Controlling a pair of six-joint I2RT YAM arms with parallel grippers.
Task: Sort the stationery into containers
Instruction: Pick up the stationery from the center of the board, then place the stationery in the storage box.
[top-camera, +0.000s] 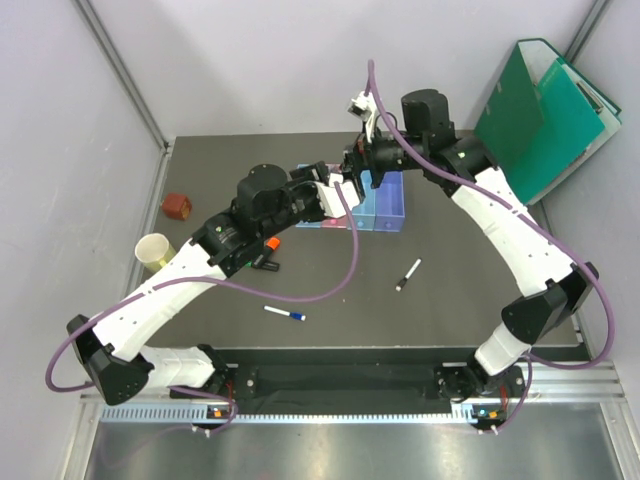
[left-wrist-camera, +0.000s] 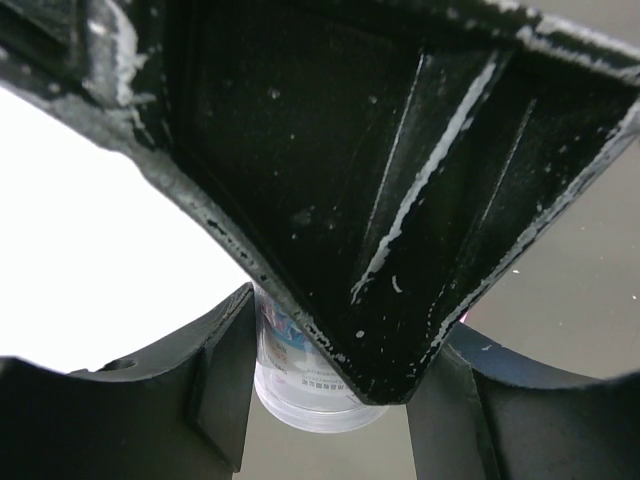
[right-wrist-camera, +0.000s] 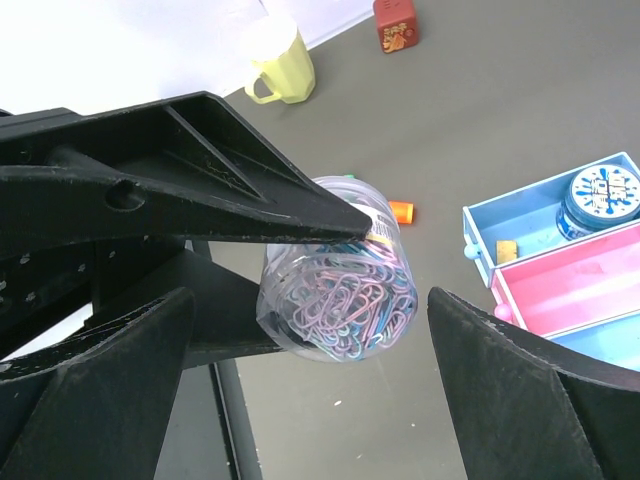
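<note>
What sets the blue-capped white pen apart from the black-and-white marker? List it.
The white pen has a blue end; the black-and-white marker has black. The pen lies nearly crosswise in the top view; the marker slants steeply. The pen sits left in that view, the marker right. Both lie loose on the table.

left gripper (top-camera: 333, 188) jaws clamped | right gripper (top-camera: 358, 163) jaws wide open; facing it

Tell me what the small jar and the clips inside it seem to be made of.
Jar: probably clear, glossy plastic; the contents show through its wall. Clips: thin bent wire, apparently coated pink, blue and purple, with a slight sheen.
</note>
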